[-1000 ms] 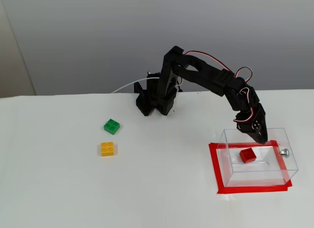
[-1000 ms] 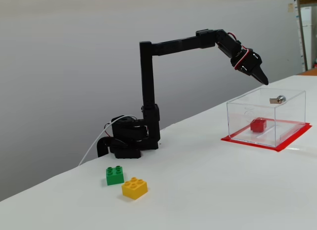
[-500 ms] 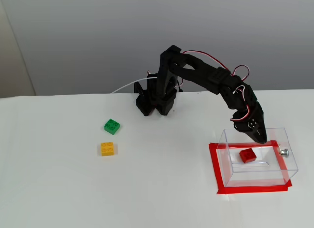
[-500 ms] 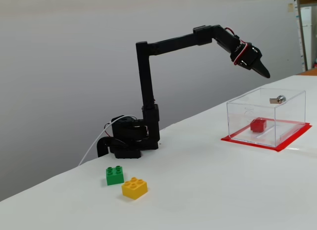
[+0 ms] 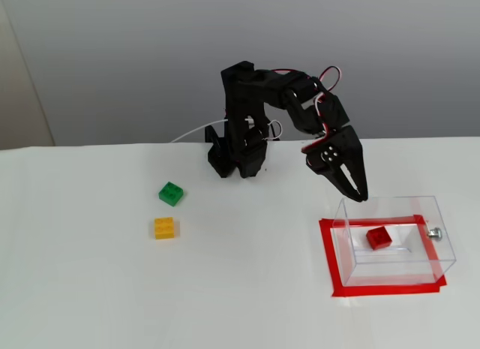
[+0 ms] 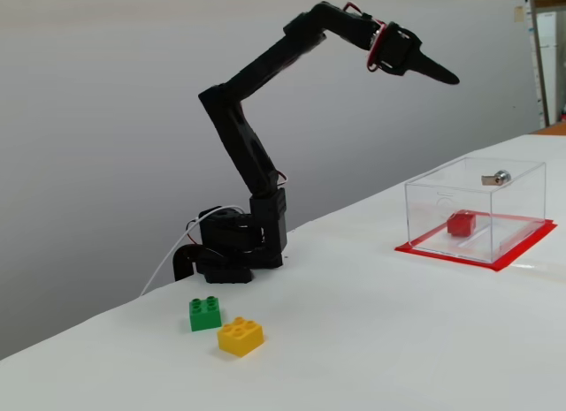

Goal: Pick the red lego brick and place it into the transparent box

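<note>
The red lego brick lies on the floor of the transparent box, free of the gripper; it also shows through the box wall in the other fixed view. The box is open at the top and has a small silver knob on one side. My gripper hangs in the air above the box's far left corner. Its fingers are together and empty. In the side-on fixed view the gripper is well above the box and points toward it.
A frame of red tape marks the table around the box. A green brick and a yellow brick lie on the white table, left of the arm base. They also show in the other fixed view, green and yellow.
</note>
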Controlling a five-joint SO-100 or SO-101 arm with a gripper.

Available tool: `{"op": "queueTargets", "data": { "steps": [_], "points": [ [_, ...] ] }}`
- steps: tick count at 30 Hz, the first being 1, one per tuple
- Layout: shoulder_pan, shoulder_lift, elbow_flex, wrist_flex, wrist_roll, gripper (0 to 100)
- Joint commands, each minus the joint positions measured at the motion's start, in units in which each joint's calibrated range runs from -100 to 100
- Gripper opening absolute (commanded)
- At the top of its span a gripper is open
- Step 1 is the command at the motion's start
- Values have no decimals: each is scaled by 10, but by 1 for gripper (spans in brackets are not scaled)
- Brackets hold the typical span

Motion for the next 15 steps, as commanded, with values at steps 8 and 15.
{"op": "queueTargets", "data": {
  "steps": [8, 15],
  "points": [
    [177, -139, 14, 25, -3, 1],
    [267, -255, 126, 17, -2, 1]
  ]
}}
